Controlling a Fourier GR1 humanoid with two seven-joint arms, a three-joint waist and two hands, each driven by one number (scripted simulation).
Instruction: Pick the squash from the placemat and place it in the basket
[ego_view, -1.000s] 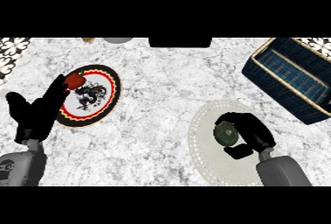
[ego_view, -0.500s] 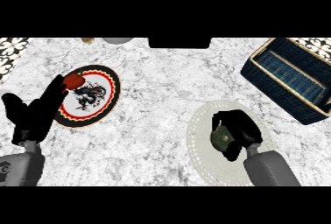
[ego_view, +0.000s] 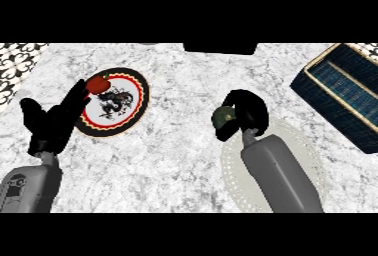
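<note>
Marble counter (ego_view: 177, 150), your work surface. Navy basket (ego_view: 347, 95), far right, well apart from the load; misjudge its near rim on approach and the squash could strike it. Pale placemat (ego_view: 310, 150), near right, partly under the forearm. Patterned plate (ego_view: 114, 105), left, red fruit (ego_view: 97, 85) on its far edge. Left hand (ego_view: 52, 122), resting, fingers straight. Right hand (ego_view: 242, 116), fingers curled round the green squash (ego_view: 224, 117), which shows at the hand's left side and might slip out sideways if you swing.
</note>
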